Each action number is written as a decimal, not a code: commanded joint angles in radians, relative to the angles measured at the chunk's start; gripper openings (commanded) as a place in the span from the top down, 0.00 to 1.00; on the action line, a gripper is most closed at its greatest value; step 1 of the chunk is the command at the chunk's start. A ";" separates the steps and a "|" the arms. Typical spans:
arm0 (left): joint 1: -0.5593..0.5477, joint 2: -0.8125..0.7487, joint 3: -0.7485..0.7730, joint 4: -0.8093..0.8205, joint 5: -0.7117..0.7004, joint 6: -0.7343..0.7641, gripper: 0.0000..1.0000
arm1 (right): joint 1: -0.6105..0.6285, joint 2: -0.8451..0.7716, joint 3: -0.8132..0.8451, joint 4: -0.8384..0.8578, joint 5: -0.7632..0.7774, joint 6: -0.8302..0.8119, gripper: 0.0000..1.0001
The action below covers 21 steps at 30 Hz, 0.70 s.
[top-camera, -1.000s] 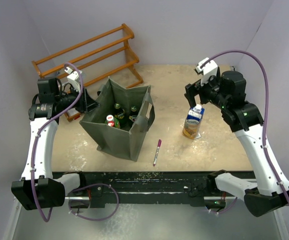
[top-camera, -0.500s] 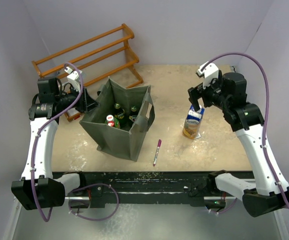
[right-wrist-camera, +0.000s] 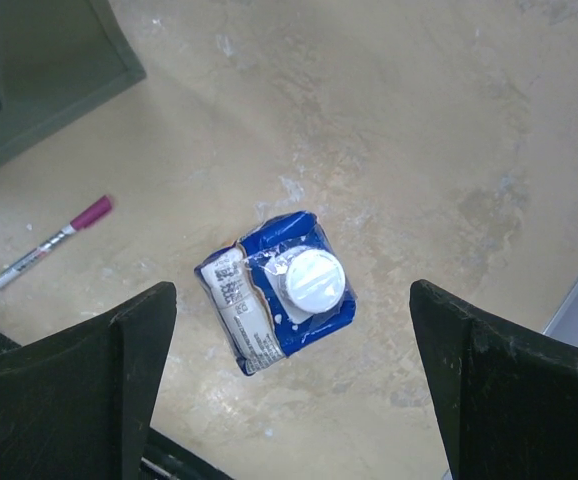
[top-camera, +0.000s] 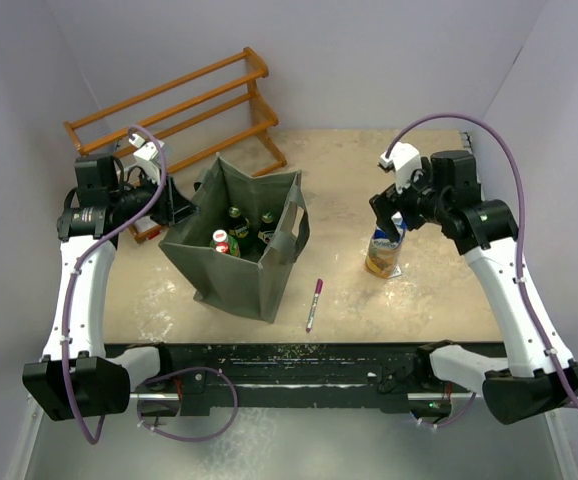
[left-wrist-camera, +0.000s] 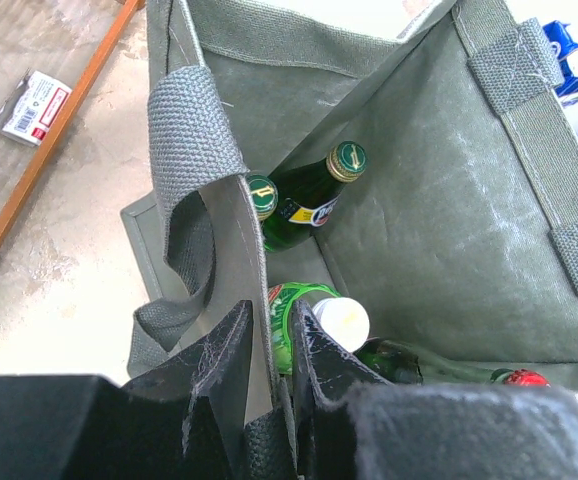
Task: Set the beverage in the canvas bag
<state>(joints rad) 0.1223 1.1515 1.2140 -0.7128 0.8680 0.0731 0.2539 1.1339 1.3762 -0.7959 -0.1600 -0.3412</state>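
Note:
The beverage, a blue and white carton with a white cap (top-camera: pixel 386 243), stands upright on the table right of centre. My right gripper (top-camera: pixel 390 214) hangs just above it, open and empty. In the right wrist view the carton (right-wrist-camera: pixel 279 290) sits between the wide-spread fingers of the right gripper (right-wrist-camera: pixel 289 305), apart from both. The grey-green canvas bag (top-camera: pixel 224 280) stands open at centre left and holds several bottles (left-wrist-camera: pixel 319 190). My left gripper (top-camera: pixel 179 205) is shut on the bag's left wall. In the left wrist view the left gripper (left-wrist-camera: pixel 269 350) pinches that fabric edge (left-wrist-camera: pixel 231 230).
A wooden rack (top-camera: pixel 179 105) stands at the back left. A pink-capped pen (top-camera: pixel 313 303) lies between bag and carton, also in the right wrist view (right-wrist-camera: pixel 44 248). A small packet (left-wrist-camera: pixel 34 105) lies on the table beyond the rack rail.
My right gripper has moved down, from behind the carton to directly over it. The left arm and the bag have not moved.

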 commanded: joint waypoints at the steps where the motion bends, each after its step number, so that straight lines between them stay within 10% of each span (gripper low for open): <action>1: 0.005 -0.029 -0.002 0.027 0.004 0.019 0.75 | -0.005 0.012 0.018 -0.041 -0.020 -0.048 0.00; 21: 0.005 -0.009 0.016 0.026 -0.001 0.022 0.75 | -0.018 0.181 -0.008 -0.132 -0.100 -0.192 0.03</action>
<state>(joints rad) 0.1223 1.1496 1.2133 -0.7132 0.8597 0.0731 0.2409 1.3296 1.3754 -0.9157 -0.2279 -0.4946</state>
